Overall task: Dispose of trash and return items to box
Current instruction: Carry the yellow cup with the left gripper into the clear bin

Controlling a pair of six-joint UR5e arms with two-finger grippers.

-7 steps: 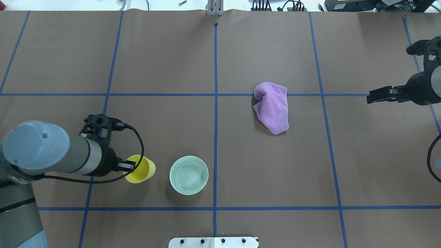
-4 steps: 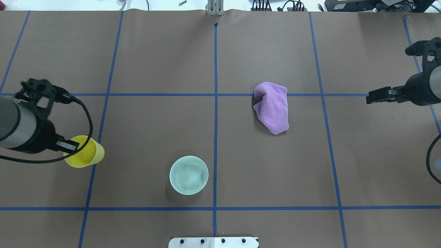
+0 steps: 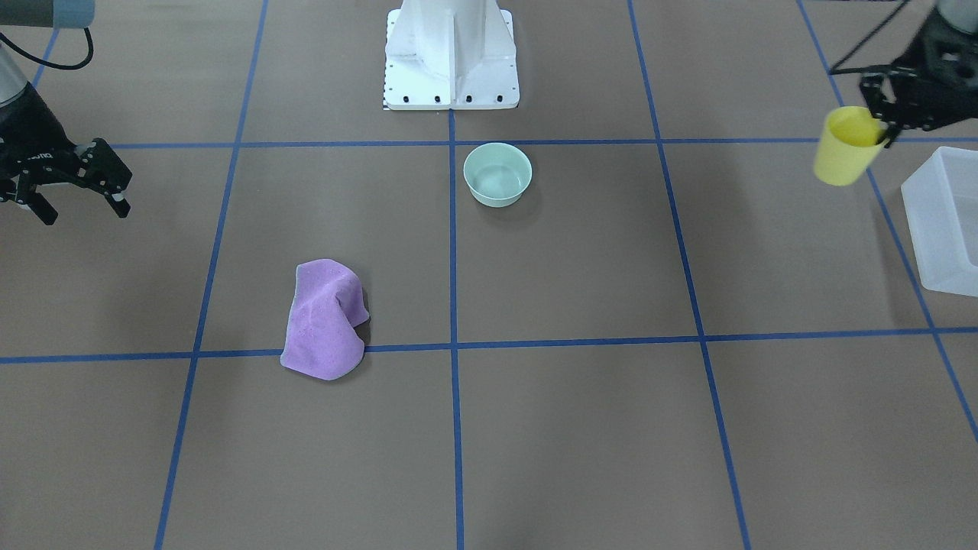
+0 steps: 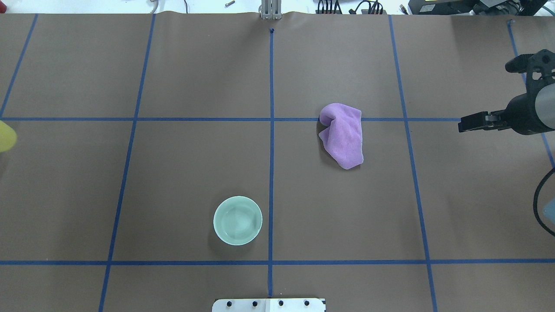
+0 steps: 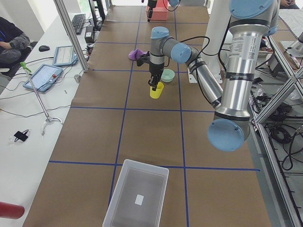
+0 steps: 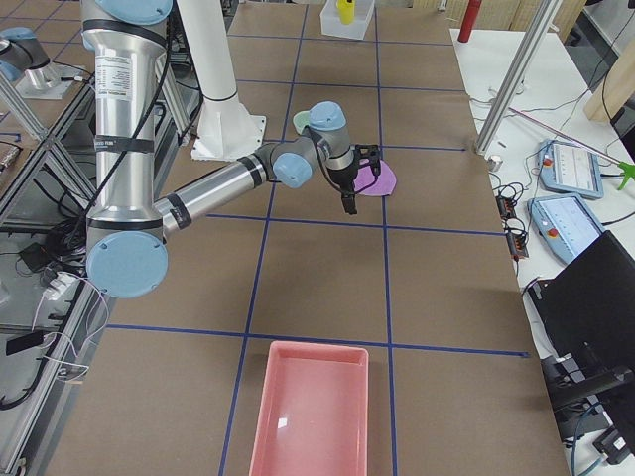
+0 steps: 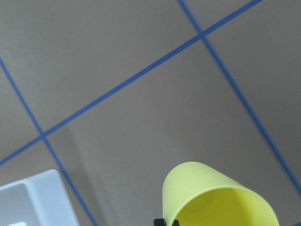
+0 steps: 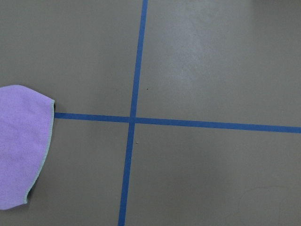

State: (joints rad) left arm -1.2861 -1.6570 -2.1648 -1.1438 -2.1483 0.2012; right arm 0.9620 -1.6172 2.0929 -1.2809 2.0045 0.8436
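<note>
My left gripper [image 3: 879, 128] is shut on the rim of the yellow cup [image 3: 844, 147] and holds it in the air just beside the frosted white box [image 3: 943, 221]. In the overhead view only the cup's edge [image 4: 5, 135] shows at the left border. The left wrist view shows the cup [image 7: 218, 197] and a corner of the box [image 7: 33, 200]. The mint-green bowl [image 4: 237, 220] stands upright and empty near the robot base. My right gripper [image 3: 76, 206] is open and empty at the far right of the table.
A crumpled purple cloth [image 4: 342, 135] lies right of the centre line, and it also shows in the right wrist view [image 8: 21, 146]. A pink tray [image 6: 310, 407] stands at the table's right end. The white robot pedestal [image 3: 451, 53] is at the near edge.
My left arm has carried the yellow cup from beside the bowl to the left and away from the base, almost out of the overhead view. My right gripper has stayed about where it was.
</note>
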